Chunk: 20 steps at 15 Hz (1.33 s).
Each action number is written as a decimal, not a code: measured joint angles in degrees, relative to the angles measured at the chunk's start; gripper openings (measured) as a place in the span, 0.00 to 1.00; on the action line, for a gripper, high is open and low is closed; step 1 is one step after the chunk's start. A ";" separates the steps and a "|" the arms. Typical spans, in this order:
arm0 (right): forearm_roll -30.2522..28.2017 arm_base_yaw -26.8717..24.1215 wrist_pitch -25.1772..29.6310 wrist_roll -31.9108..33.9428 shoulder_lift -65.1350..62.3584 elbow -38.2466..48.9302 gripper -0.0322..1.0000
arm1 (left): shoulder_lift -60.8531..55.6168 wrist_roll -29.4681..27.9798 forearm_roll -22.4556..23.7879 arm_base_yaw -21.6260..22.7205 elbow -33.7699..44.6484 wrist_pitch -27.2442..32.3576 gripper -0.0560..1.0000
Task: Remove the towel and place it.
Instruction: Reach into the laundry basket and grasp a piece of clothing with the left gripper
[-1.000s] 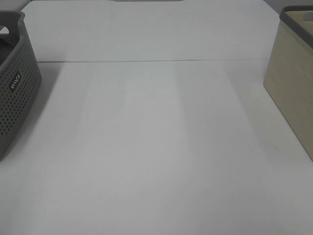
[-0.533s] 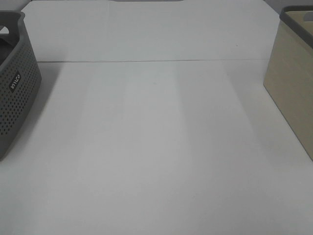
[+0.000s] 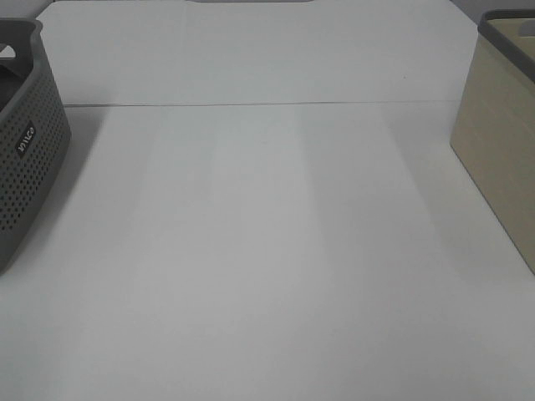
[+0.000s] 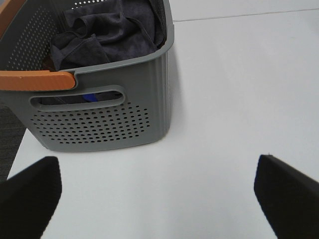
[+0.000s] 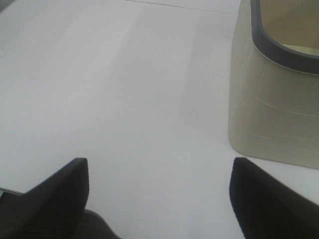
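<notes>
A: Wide white table [image 3: 267, 251], grey basket [image 4: 99, 119] at its left edge, beige basket [image 5: 269, 114] at its right.
B: And the towel [image 4: 104, 35] lies bunched inside the grey one! Left gripper [image 4: 157, 162], right gripper [image 5: 160, 164]: jaws spread wide, holding nothing.

Soft, nubbly dark terry cloth of the towel [image 4: 104, 35], matt perforated grey plastic basket [image 4: 99, 124] with smooth orange plastic handle [image 4: 37, 79], smooth matt white table [image 3: 267, 251], my left gripper [image 4: 158, 199] with matt black fingers [image 4: 30, 199], beige basket [image 5: 269, 114] matt, faintly lined.
</notes>
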 joint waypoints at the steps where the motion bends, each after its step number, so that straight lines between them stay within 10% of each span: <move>1: 0.00 0.00 0.00 0.00 0.00 0.00 0.77 | 0.00 0.00 0.00 0.00 0.00 0.00 0.99; 12: 0.00 0.00 0.00 0.00 0.00 0.00 0.77 | 4.47 5.33 1.72 0.00 -3.67 4.18 0.99; 20: 0.00 0.00 0.00 0.00 0.00 0.00 0.77 | 49.68 38.73 9.22 0.00 -30.14 6.76 0.99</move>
